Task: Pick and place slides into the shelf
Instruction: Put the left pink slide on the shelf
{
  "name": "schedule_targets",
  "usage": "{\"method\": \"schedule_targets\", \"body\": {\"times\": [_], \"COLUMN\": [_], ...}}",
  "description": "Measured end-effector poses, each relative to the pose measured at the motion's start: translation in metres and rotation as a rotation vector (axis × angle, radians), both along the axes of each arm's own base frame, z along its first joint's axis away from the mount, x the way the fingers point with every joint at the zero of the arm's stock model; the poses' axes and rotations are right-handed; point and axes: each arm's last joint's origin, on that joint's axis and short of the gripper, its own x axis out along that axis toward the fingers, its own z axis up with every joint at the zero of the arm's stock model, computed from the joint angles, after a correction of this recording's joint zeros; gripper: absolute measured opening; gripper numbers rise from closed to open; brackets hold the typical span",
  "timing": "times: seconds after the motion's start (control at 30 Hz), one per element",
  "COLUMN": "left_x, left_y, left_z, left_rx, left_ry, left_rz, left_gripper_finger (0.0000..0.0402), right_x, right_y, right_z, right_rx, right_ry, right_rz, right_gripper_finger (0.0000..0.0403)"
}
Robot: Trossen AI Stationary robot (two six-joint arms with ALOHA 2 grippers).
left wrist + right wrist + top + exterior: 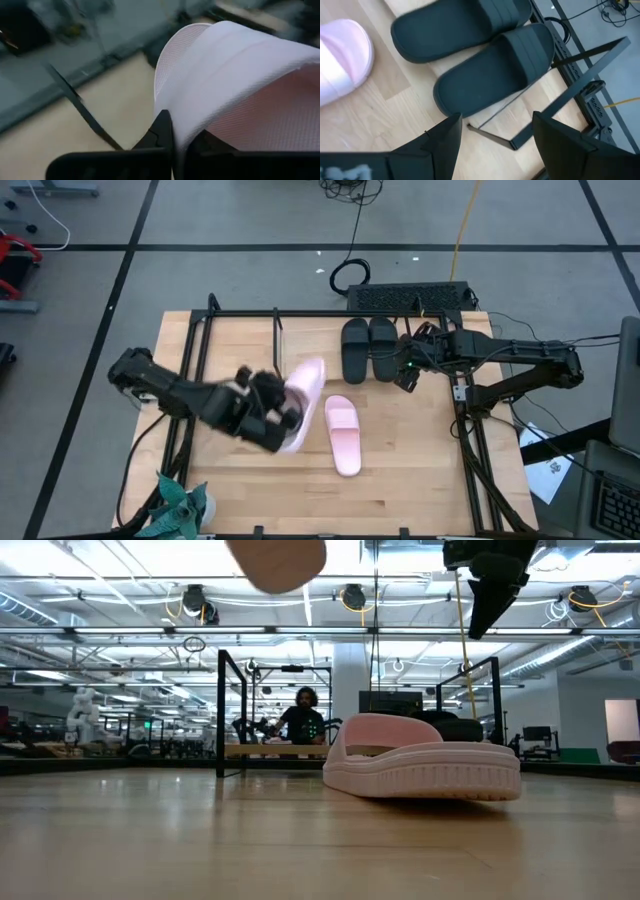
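Observation:
My left gripper point(280, 418) is shut on a pale pink slide point(303, 392) held well above the table; in the low view the slide point(276, 560) shows at the top edge. The second pink slide point(342, 435) lies flat on its sole at mid-table. Two black slides point(368, 348) lie side by side on the board by the shelf's thin black rods point(276, 332) at the far edge. My right gripper point(408, 372) hangs open and empty beside the black slides point(490, 75), to their right. My left gripper holds the pink slide by its broad strap point(185, 100), at the strap's edge. One finger point(162, 131) lies on the strap's outer face, the other seems to sit under it. The fingers come slanting down from the table's left. The slide is lifted clear and tilted.
A larger black frame point(470, 430) runs along the table's sides. A teal plant stands at the near left corner. Bare wood shows left of the black slides. A person point(303, 720) sits in the room beyond the table.

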Motion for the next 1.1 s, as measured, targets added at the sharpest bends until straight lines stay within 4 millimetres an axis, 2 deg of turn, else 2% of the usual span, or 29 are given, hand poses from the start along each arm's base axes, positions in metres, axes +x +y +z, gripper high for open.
{"method": "schedule_targets", "body": {"times": [0.23,0.4,0.53,0.6,0.7,0.87,1.1], "left_x": [0.047,0.07,0.082,0.087,0.092,0.095,0.095], "left_y": [0.073,0.12,0.152,0.165,0.179,0.19,0.192], "left_z": [0.006,0.0,-0.022,-0.04,-0.062,-0.092,-0.105], "left_rx": [0.187,0.211,0.212,0.198,0.19,0.171,0.18], "left_ry": [-0.007,0.023,0.151,0.245,0.348,0.484,0.574], "left_rz": [0.105,0.13,0.148,0.156,0.179,0.209,0.204], "left_gripper_finger": [0.0,0.0,0.0,0.0,0.0,0.0,0.0], "right_x": [0.003,0.003,0.004,0.004,0.005,0.008,0.012], "right_y": [0.0,0.0,-0.001,-0.001,-0.002,-0.003,-0.003], "right_z": [0.001,0.001,0.001,0.002,0.002,0.003,0.005], "right_rx": [-0.004,-0.004,-0.006,-0.009,-0.015,-0.025,-0.042], "right_ry": [-0.032,-0.033,-0.037,-0.043,-0.049,-0.067,-0.101], "right_rz": [0.007,0.005,0.002,0.006,0.013,0.027,0.059], "right_gripper_finger": [0.0231,0.0231,0.0231,0.0231,0.0231,0.0231,0.0231]}}
